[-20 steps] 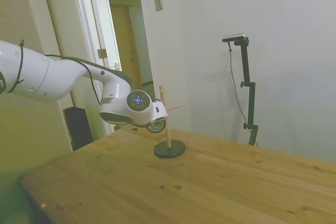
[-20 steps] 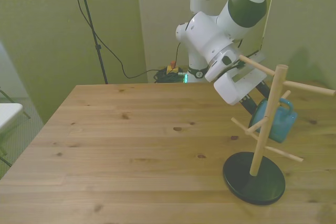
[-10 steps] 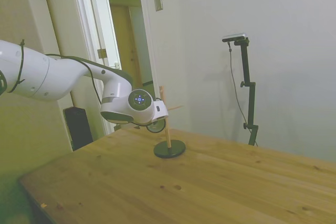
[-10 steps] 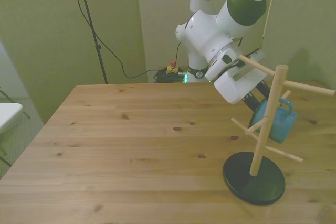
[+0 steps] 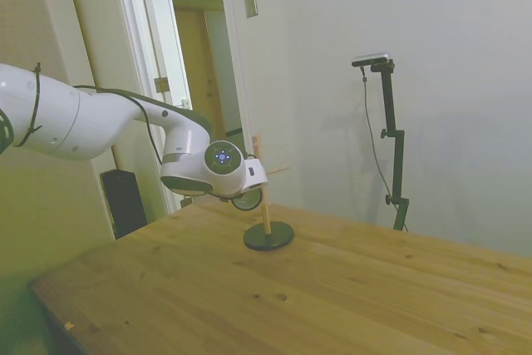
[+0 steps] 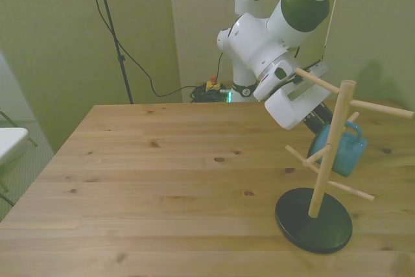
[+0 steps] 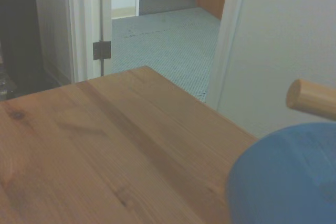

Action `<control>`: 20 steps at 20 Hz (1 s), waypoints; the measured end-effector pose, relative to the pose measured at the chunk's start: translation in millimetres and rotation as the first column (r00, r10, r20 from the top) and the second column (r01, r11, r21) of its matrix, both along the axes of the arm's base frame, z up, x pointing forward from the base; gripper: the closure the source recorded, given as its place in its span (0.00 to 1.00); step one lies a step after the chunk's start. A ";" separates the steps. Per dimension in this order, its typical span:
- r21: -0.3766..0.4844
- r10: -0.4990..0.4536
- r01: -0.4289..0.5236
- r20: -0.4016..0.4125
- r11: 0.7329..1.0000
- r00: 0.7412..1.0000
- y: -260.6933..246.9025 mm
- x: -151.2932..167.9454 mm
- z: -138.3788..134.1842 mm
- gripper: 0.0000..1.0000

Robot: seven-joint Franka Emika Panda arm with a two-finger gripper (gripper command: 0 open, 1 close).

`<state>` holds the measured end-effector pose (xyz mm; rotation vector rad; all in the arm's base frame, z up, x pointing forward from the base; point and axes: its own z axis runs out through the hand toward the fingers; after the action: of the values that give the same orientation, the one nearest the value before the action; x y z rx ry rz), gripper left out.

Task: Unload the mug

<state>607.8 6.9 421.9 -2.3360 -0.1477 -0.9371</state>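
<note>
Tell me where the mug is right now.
In the front view the mug hangs on the wooden peg stand at the front view's right, just behind its post, with the gripper right beside it.

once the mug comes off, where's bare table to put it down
Nearly the whole table is bare: the wide stretch on the front view's left of the peg stand and the strip along the near edge. The crowded spot is by the stand, where the mug hangs among pegs with the claw at it.

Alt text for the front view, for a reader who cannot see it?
A teal mug hangs on a wooden peg stand at the front view's right. The white arm's end effector is right at the mug. The stand sits on a wooden table.
</note>
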 end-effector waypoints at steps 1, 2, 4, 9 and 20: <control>0.000 0.000 0.000 -0.001 1.000 1.000 -0.1 0.3 -0.3 1.00; 0.000 -0.001 0.001 -0.002 1.000 1.000 -0.2 0.7 -0.6 1.00; 0.000 -0.002 0.002 -0.002 1.000 1.000 -0.6 1.6 -0.9 1.00; 0.003 -0.001 0.001 -0.004 1.000 1.000 -0.6 2.5 -0.9 1.00; 0.009 0.000 0.000 -0.002 1.000 1.000 -2.8 2.4 1.6 1.00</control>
<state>610.3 4.1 423.5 -2.3281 -0.1420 -0.9341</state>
